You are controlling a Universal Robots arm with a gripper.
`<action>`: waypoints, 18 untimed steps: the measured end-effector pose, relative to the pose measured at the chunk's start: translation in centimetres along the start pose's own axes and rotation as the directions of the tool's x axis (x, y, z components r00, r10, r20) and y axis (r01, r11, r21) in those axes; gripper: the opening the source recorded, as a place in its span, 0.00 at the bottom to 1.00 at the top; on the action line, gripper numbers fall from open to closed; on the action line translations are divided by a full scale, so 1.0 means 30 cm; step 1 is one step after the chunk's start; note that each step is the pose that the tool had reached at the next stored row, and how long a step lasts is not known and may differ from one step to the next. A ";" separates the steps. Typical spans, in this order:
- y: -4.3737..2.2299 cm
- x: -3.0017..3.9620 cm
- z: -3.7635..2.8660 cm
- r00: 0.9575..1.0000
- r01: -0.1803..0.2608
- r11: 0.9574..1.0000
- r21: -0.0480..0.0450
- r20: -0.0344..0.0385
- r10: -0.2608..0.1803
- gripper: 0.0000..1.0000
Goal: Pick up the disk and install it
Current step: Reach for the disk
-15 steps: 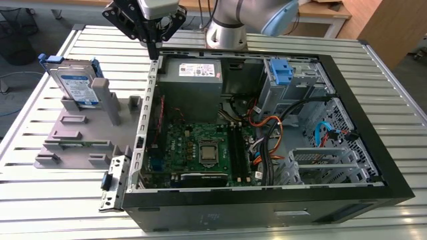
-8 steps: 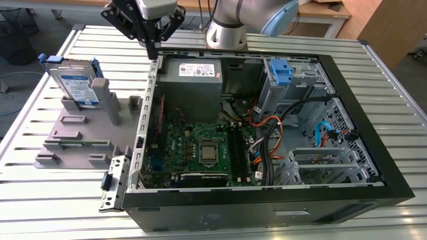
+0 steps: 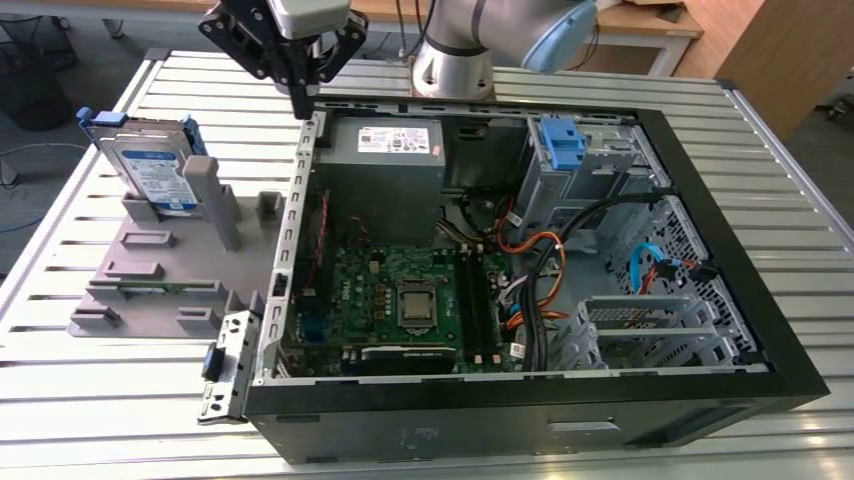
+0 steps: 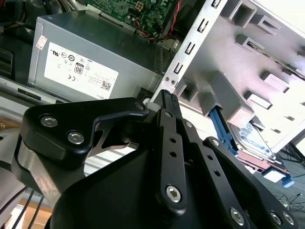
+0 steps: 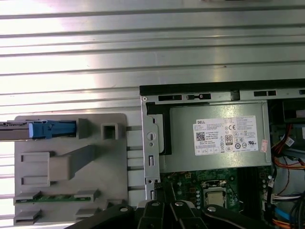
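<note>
1. The gripper hovers over the far corner of the open computer case, on the exterior view's left. Its fingers are pinched together on nothing.
2. The disk stands on edge in a slot of the grey fixture on the table. It is left of the case in the exterior view and well apart from the gripper.
3. The step in hand looks like the reach for the disk. To do it well, I judge:
   - the fingers should spread before any descent;
   - they should straddle the disk's upper edge squarely and close across its flat faces;
   - the lift should go straight up, so the blue carrier does not bind in the slot or on the grey post beside it.
4. The exterior view shows the disk's label face and its upright stance. It also shows a bare blue bracket in the bay at the case's far right.
5. The first wrist view looks down on the disk edge-on, as a thin strip — useful for lining up the fingers.
6. The second wrist view shows the gripper with its tips meeting in front of the power supply. The disk sits off to one side.
</note>
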State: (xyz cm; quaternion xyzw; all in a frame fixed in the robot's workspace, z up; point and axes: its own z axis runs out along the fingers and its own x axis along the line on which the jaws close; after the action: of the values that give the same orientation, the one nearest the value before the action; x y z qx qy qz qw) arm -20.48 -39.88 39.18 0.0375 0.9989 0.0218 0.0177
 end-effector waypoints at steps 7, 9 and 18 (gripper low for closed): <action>0.001 0.014 0.000 1.000 0.000 1.000 0.000 0.001 0.000 0.11; 0.001 0.018 0.000 1.000 0.000 1.000 0.000 0.001 0.000 0.11; 0.000 0.029 -0.001 1.000 0.000 1.000 0.000 0.005 0.000 0.11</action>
State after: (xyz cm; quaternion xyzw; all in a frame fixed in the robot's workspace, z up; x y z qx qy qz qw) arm -21.34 -39.80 39.18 0.0374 0.9989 0.0220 0.0202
